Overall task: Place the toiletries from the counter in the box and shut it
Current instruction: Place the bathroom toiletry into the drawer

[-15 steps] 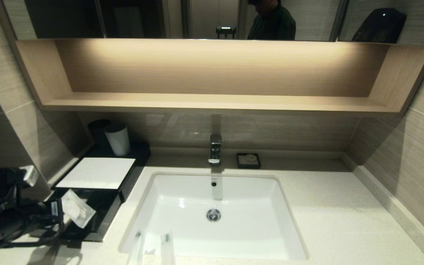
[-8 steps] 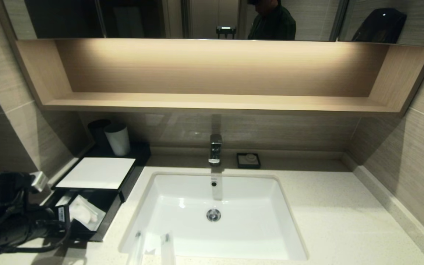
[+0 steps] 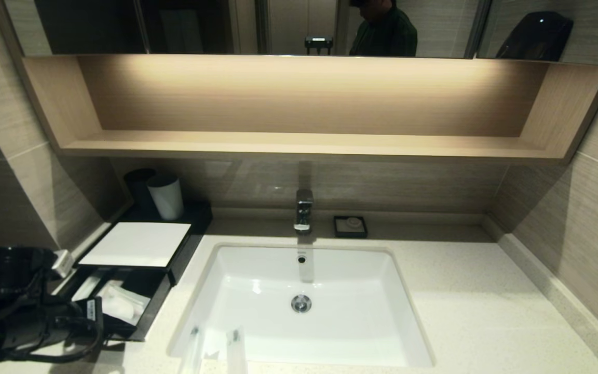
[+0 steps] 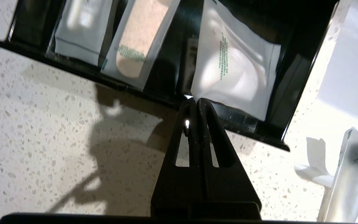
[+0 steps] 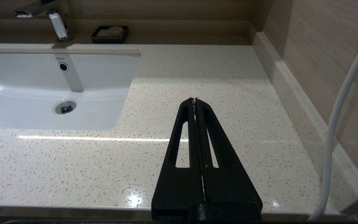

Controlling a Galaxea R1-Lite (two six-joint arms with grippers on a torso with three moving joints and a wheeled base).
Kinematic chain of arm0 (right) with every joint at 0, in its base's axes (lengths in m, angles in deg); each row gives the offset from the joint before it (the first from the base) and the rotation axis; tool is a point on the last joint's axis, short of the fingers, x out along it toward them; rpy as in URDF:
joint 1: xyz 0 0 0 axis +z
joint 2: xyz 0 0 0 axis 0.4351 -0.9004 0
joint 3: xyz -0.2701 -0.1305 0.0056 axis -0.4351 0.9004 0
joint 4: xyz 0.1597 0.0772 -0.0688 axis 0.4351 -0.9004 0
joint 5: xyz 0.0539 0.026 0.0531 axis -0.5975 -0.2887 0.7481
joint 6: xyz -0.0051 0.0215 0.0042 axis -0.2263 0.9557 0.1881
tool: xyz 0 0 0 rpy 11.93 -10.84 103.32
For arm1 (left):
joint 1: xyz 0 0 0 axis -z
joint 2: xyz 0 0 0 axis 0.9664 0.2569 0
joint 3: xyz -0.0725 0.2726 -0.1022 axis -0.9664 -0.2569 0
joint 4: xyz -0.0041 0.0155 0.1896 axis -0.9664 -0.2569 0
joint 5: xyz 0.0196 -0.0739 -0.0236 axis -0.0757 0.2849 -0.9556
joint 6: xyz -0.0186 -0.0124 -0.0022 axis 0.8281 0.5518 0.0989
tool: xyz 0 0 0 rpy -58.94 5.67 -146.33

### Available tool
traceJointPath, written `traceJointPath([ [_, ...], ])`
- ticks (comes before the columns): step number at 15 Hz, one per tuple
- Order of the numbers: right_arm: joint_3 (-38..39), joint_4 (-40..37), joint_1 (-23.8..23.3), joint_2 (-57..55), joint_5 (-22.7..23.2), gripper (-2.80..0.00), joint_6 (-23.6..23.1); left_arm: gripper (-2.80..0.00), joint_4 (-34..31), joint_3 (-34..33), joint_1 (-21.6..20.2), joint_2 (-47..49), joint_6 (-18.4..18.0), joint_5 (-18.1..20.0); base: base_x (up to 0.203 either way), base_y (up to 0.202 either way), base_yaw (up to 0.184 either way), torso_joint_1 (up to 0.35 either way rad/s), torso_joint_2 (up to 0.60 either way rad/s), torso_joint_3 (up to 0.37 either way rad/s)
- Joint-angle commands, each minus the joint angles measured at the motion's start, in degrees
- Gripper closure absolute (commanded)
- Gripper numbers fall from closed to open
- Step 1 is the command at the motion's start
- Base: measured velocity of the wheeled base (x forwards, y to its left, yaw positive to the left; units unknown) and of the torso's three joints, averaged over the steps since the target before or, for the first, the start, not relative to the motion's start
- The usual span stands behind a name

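The black box point(image 3: 135, 244) with the white top stands at the counter's point(image 3: 486, 311) left, its front drawer point(image 3: 149, 311) pulled out. My left gripper point(image 3: 99, 314) is at the drawer's near edge, shut on a corner of the square packet point(image 3: 122, 305), which lies tilted inside the drawer. In the left wrist view the gripper point(image 4: 194, 101) pinches the square packet point(image 4: 235, 68) beside a long packet with a beige item point(image 4: 135, 40) and a white packet point(image 4: 82, 28). Two long packets point(image 3: 192, 348) point(image 3: 235, 347) lie at the basin's front. My right gripper point(image 5: 195, 100) hangs shut, empty, over bare counter.
The white basin point(image 3: 330, 332) with its tap point(image 3: 303, 210) fills the middle. A white cup point(image 3: 165, 196) and a black cup point(image 3: 138, 184) stand behind the box. A small black dish point(image 3: 350, 226) sits by the back wall. A wooden shelf point(image 3: 304, 143) hangs overhead.
My left gripper has come down and drawn back toward the drawer's near edge, lowering the square packet from above the drawer to lie inside it. The right arm has not moved.
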Motion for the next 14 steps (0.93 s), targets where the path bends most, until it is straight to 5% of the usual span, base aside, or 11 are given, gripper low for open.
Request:
traceJointPath([
  [1,0.01,0.01,0.00,0.00,0.00,0.00,0.03,0.00,-3.43,1.25,-0.05,0.40,0.29,-0.15,0.000,0.000,0.000,0.000,0.00,0.000],
  [2,0.01,0.01,0.09,0.00,0.00,0.00,0.03,0.00,-3.92,1.40,-0.09,0.35,0.38,-0.15,0.000,0.000,0.000,0.000,0.00,0.000],
  [3,0.01,0.01,0.00,0.00,0.00,0.00,0.03,-2.80,-3.92,1.44,-0.09,0.27,0.29,-0.29,0.000,0.000,0.000,0.000,0.00,0.000],
  [14,0.01,0.01,0.08,0.00,0.00,0.00,0.03,-2.80,3.78,0.72,-0.70,-5.22,2.00,-1.38,0.000,0.000,0.000,0.000,0.00,0.000],
])
